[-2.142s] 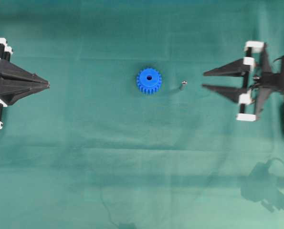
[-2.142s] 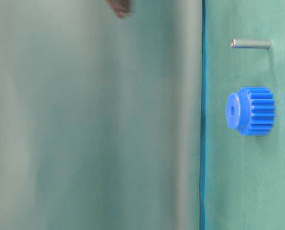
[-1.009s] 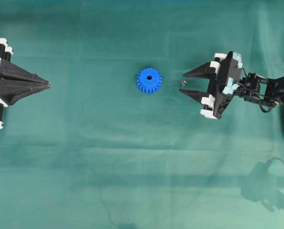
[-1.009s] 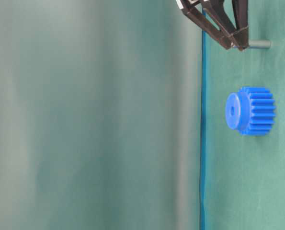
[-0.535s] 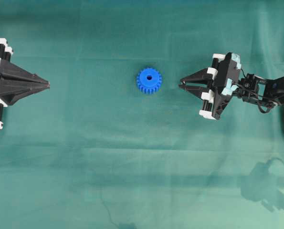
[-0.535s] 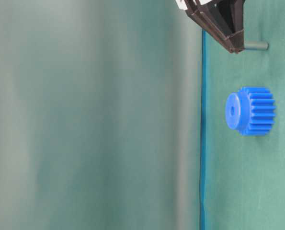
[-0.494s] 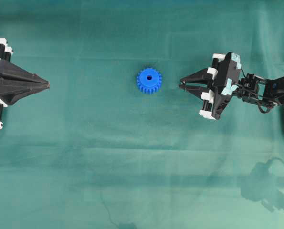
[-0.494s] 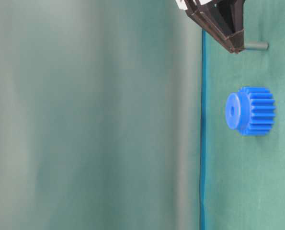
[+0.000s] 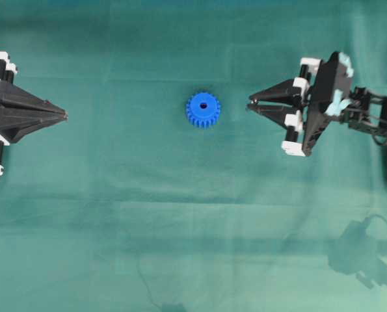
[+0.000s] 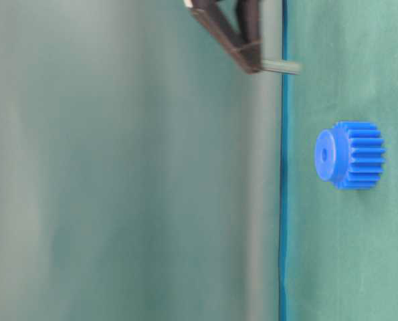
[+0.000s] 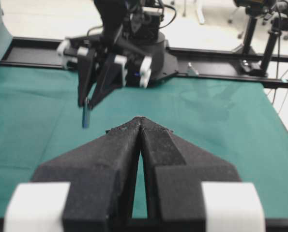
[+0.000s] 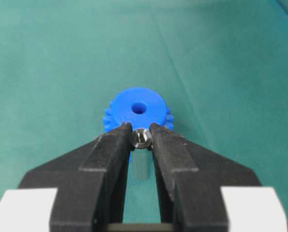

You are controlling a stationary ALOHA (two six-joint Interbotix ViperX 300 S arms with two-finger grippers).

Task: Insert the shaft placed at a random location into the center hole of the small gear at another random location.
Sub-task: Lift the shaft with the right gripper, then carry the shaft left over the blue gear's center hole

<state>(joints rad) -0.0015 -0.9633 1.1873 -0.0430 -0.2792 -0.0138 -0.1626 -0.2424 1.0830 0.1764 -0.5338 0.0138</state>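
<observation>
At the tips of the right hand (image 9: 250, 104) the shaft (image 12: 141, 137) sits pinched between the two black fingers (image 12: 110, 150), held near its top end, long axis roughly vertical, its lower length hanging free below the tips; table-level view shows it clear of the cloth. From the hand the small gear (image 9: 203, 110) lies toward the middle of the worktop (image 9: 180, 214), near but apart, flat on the green cloth with hub up and the center hole (image 9: 203, 104) facing upward. In the right wrist view the hole sits just beyond the shaft's end face, almost on the same line, so the coming move looks mostly a straight advance across, then a descent; shaft axis and hole axis seem close to parallel, though a slight tilt cannot be ruled out. Right arm reaches in from its side, hand pitched downward, fingers pointing at the gear. Left hand (image 9: 64, 116) rests at the far edge of the worktop, fingers pressed together on nothing, well apart from the gear; right hand is clearly the nearer
</observation>
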